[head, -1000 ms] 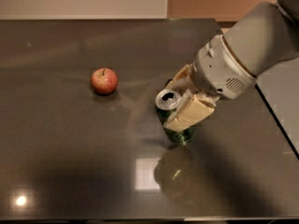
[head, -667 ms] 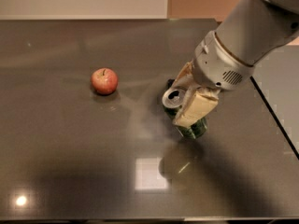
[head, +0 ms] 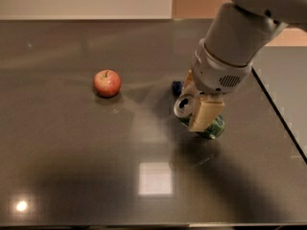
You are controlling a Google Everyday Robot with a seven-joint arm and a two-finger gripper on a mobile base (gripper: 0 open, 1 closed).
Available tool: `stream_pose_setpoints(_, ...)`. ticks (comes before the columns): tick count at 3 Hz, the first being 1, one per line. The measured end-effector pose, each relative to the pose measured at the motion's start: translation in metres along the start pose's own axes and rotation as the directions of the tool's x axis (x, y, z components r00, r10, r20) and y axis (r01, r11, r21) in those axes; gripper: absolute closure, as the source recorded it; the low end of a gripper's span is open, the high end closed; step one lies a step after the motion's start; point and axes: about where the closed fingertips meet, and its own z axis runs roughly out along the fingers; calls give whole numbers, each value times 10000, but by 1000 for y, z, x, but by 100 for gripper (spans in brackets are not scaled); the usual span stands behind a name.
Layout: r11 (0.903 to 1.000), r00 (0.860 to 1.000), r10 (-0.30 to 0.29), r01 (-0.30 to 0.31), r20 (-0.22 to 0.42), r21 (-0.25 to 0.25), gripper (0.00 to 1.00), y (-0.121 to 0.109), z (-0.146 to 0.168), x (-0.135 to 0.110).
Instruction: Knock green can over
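The green can (head: 214,127) is tilted steeply on the dark table, its silver top (head: 183,107) facing left and towards the camera, its base low to the right. My gripper (head: 193,113) hangs over the table's right half, opening around the can. One cream finger (head: 206,115) lies across the can's front. The other finger (head: 189,83) is behind the can, partly hidden. The can's body is mostly hidden by the front finger.
A red apple (head: 107,83) sits to the left, well apart from the can. A small dark-blue packet (head: 177,86) lies just behind the can. The table's right edge (head: 279,110) runs diagonally close to the arm, with a grey surface beyond it.
The gripper has moved right with the can between its fingers. The can has tipped from near upright to steeply tilted. The apple has not moved.
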Motion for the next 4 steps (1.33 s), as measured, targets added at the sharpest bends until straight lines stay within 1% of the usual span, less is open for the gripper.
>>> stream_pose_setpoints(1,9988,9971,-419,403,-634,-260,59,3,9,3)
stream_pose_setpoints(2,9963,9923,-733,684,-993,-520,37,7,17,3)
stream_pose_setpoints(3,9938,9883,-945,866,-1200,-696,13,10,23,1)
stream_pose_setpoints(4,9926,9865,-1035,943,-1270,-767,0,11,25,-1)
